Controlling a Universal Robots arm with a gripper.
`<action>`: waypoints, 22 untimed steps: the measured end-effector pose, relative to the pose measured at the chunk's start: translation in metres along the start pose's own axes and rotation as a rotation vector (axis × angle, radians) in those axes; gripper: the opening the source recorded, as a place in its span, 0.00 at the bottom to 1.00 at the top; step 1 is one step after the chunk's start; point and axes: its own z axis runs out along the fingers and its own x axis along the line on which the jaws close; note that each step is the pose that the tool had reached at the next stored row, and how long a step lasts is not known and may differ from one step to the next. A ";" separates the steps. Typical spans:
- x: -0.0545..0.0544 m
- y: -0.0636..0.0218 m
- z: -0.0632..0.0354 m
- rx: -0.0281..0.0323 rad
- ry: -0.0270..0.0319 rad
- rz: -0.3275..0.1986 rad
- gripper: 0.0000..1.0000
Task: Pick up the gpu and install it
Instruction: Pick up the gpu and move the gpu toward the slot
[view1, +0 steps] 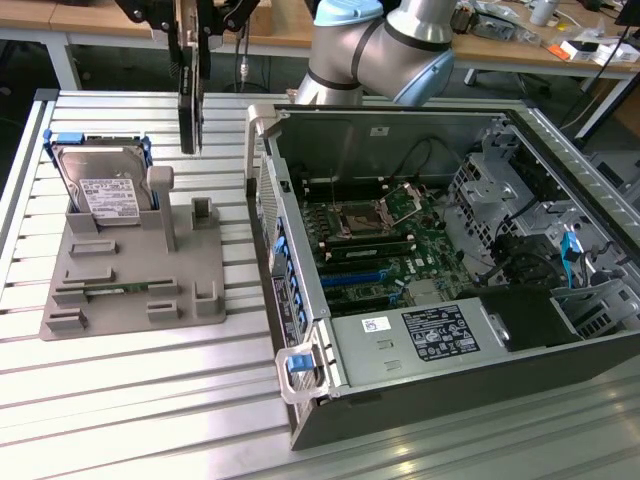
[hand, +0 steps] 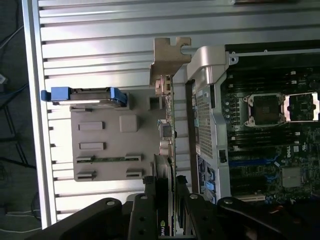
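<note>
Pinching the gpu (view1: 187, 100) between its two fingers, the gripper (view1: 190, 42) is partly closed on the card's upper long edge and holds it clear of every surface. In the wrist view the gripper (hand: 168, 202) looks straight down on the card (hand: 168, 125), which shows edge-on. Its long axis runs away from the fingers, with the metal bracket (hand: 170, 52) at the far end. So the card hangs on edge, long axis roughly level, directly under the only arm in the scene. Taking the open computer case (view1: 350, 140) as the landmark, the card is outside it, just beyond the vented rear wall and above the height of its rim. The motherboard (view1: 390, 235) lies flat on the case floor, and its blue expansion slots (view1: 355, 275) sit low near that same rear wall. From the gripper, then, the slots lie across the wall and downward, to the exterior view's right. My judgement is that the pick-up is done and the installing is not. Farther from the case than the card, the grey parts holder (view1: 130, 270) rests on the slatted table (view1: 120, 400). It carries the hard drive (view1: 105, 185) standing on edge and a narrow memory stick (hand: 107, 159) lying flat.
</note>
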 end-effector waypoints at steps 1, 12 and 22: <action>0.000 0.0001 -0.0012 0.0000 0.0000 0.000 0.27; -0.001 0.0010 -0.0220 0.0000 0.0000 0.000 0.27; -0.001 0.0020 -0.0444 0.0000 0.0000 0.000 0.27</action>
